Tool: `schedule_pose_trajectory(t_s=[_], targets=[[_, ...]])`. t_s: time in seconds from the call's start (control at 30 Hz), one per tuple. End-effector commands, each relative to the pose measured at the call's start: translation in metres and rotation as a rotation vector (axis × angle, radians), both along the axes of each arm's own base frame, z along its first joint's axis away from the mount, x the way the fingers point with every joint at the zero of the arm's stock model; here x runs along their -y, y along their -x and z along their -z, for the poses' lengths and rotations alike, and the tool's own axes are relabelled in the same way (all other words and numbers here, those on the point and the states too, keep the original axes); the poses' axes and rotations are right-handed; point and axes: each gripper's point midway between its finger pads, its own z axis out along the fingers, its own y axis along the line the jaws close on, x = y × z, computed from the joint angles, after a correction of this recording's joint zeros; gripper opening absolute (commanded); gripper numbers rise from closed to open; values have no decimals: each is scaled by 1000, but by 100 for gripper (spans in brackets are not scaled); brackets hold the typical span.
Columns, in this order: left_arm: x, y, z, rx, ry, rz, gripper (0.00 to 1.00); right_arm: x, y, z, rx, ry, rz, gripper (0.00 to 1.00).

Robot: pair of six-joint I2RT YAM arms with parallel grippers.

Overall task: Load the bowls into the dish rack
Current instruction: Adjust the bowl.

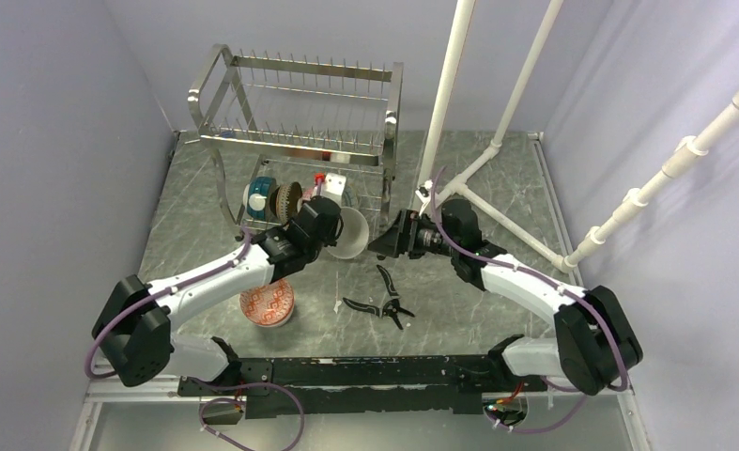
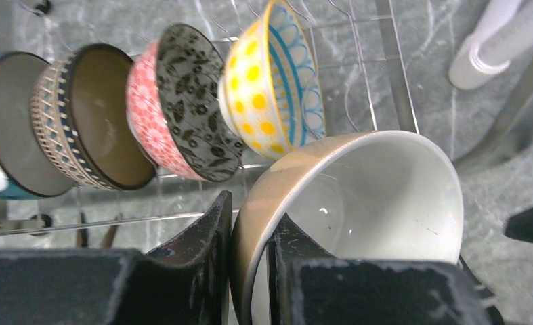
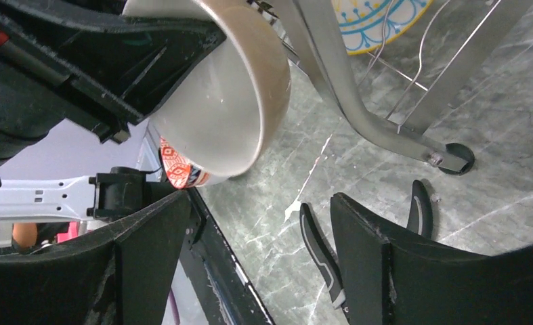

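Observation:
My left gripper [image 1: 331,228] [image 2: 250,233] is shut on the rim of a tan bowl [image 1: 351,235] [image 2: 365,203] with a white inside, one finger outside the wall and one inside. It holds the bowl tilted just in front of the dish rack [image 1: 300,94]. On the rack's lower tier stand a teal bowl [image 2: 3,122], a woven-pattern bowl [image 2: 91,115], a pink bowl [image 2: 179,101] and a yellow-dotted bowl [image 2: 273,81], all on edge. A red-patterned bowl [image 1: 268,303] [image 3: 177,168] sits on the table. My right gripper [image 1: 382,244] [image 3: 260,203] is open and empty, just right of the tan bowl [image 3: 229,88].
Black pliers [image 1: 384,301] [image 3: 317,250] lie on the marble table in front of the right gripper. The rack's steel leg [image 3: 358,108] stands close to the held bowl. White pipes [image 1: 459,94] rise at the right behind the rack.

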Motion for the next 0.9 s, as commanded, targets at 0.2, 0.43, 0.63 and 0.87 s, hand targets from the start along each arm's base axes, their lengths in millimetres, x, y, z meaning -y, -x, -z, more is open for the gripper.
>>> schedule_pose_trajectory(t_s=[0.2,0.43,0.63,0.87], targets=[[46,26,-31,-32,292,187,3,-23,-10,-10,18,-64,-24,70],[64,40,-33,-64,371,267,3,-31,-11,-9,4,-63,-32,55],[58,44,-24,-99,373,227,4,-28,-9,-9,12,-55,-26,1],[58,57,-19,-136,438,239,59,-17,-10,-11,68,14,2,0]])
